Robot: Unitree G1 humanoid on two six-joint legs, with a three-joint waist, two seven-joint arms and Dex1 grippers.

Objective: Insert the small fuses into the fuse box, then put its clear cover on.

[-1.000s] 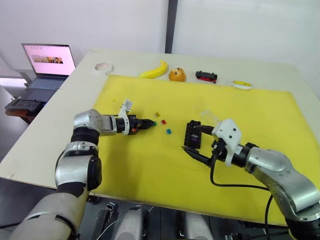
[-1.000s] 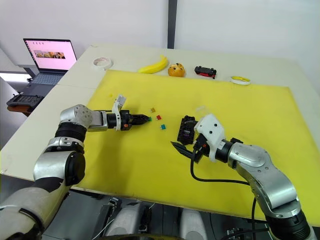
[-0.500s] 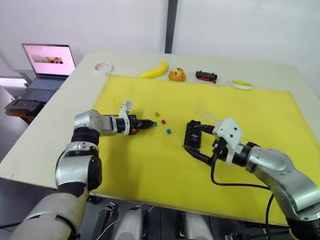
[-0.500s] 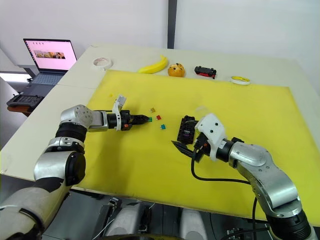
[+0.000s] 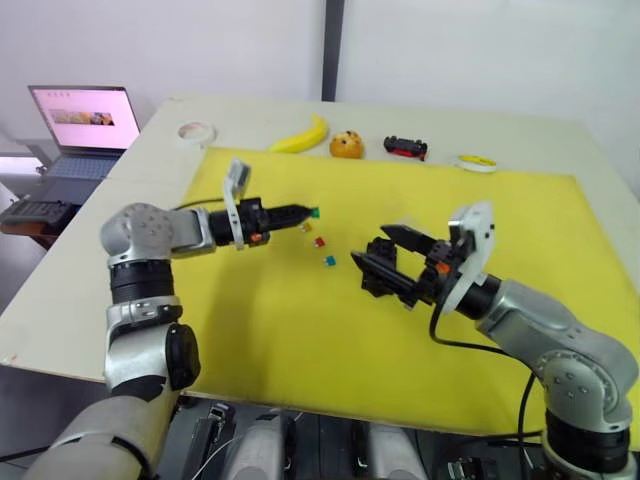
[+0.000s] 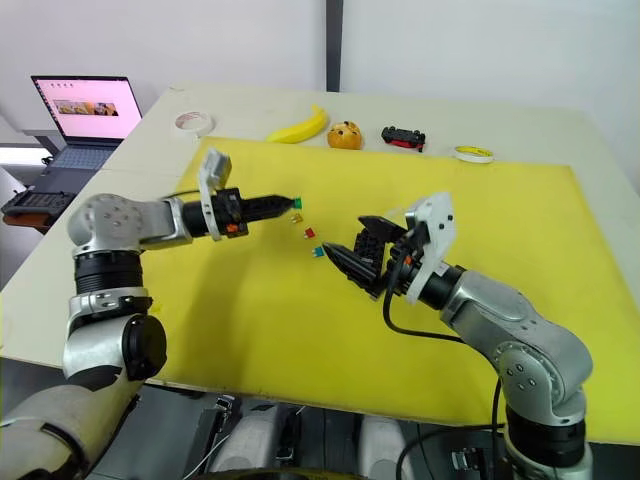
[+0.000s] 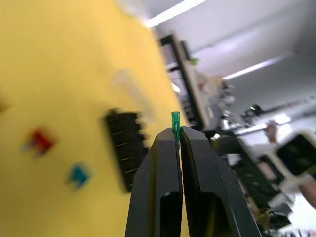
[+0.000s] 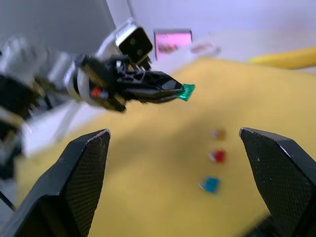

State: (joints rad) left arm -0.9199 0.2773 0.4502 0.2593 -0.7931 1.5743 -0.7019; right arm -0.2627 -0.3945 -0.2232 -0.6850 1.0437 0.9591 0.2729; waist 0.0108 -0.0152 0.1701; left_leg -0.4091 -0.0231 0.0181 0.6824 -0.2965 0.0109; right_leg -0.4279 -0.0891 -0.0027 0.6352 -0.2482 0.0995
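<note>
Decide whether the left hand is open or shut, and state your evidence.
Shut. The left hand pinches a green fuse between its closed fingertips, clear of the mat.

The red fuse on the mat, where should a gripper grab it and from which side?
Judging by its pose, come from straight above: the red fuse lies flat on the yellow mat, apart from the teal fuse and orange fuse. Pinch its two narrow edges; its exact shape is too small to tell.

Head stereo pair looking forward and down over the yellow mat, wrist cameras close along their fingers, both sharing the green fuse.
</note>
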